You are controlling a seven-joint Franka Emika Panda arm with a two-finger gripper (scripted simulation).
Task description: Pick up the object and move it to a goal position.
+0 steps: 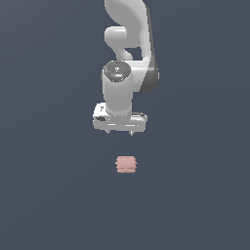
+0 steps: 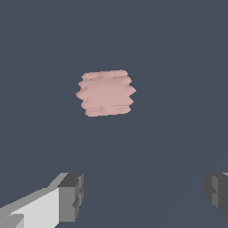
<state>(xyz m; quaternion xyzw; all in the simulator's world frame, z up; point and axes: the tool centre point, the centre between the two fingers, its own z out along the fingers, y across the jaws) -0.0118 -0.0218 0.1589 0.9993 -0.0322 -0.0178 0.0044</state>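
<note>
The object (image 1: 126,164) is a small pale pink blocky lump with ridged sides, lying on the dark grey floor in the exterior view. My gripper (image 1: 120,132) hangs above and just behind it, not touching it. In the wrist view the object (image 2: 106,93) lies ahead of the fingertips (image 2: 71,197), which stand wide apart with nothing between them. The gripper (image 2: 143,193) is open and empty.
The white arm (image 1: 128,44) rises behind the gripper in the exterior view. The floor (image 1: 49,195) is a plain dark grey surface with no other objects in sight.
</note>
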